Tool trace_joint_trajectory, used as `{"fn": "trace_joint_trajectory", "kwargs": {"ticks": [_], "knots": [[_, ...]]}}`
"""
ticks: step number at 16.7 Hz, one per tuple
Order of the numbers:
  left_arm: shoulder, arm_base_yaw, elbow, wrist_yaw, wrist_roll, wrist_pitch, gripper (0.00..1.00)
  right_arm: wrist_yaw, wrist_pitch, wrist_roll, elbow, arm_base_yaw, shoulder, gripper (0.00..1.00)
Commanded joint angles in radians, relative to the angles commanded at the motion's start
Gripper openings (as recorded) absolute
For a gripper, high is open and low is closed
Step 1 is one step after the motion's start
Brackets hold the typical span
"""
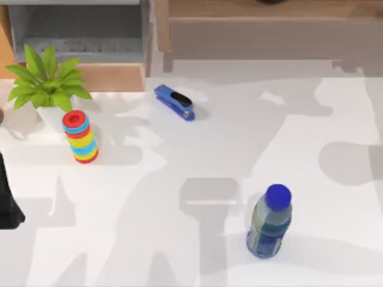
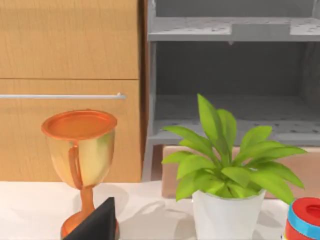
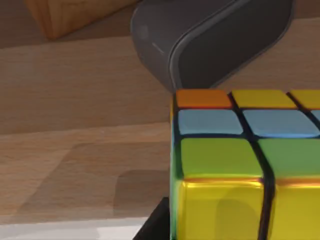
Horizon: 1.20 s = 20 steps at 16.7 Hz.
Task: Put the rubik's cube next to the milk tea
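The rubik's cube (image 3: 245,170) is seen close against the right pincer's camera, apparently clamped and carried. The milk tea (image 1: 270,222) stands at five o'clock on the worktop (image 1: 179,239). Lowering beside it is called for next.

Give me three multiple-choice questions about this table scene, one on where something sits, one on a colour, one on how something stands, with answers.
1. Where on the table is the blue stapler?
A. toward the back, between the potted green plant and the middle
B. at the front right corner
C. on top of the ring stack

2. What colour is the round cap of the clear plastic milk tea bottle?
A. red
B. bright blue
C. white

3. How does the stack of red, yellow and blue rings stand?
A. scattered flat
B. upright as one column
C. inside the plant pot

Answers: 1 A, the top view shows it right of the plant. 2 B, the cap is blue. 3 B, the rings sit piled on each other.
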Motion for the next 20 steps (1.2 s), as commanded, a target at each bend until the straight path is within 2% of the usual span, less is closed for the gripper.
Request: {"fn": "trace_joint_trajectory", "kwargs": {"ticks": [4,9,13,20], "knots": [[0.000,0.000,0.000,0.000,0.000,0.000,1.00,0.008,-0.342,-0.001,0.045,0.182,0.066,0.00],[0.000,0.000,0.000,0.000,0.000,0.000,1.00,0.063,-0.577,0.114,0.038,0.353,0.195,0.00],[0.000,0.000,0.000,0.000,0.000,0.000,1.00,0.102,-0.675,0.213,0.022,0.363,0.209,0.00],[0.000,0.000,0.000,0.000,0.000,0.000,1.00,0.101,-0.679,0.221,0.023,0.361,0.207,0.00]]}}
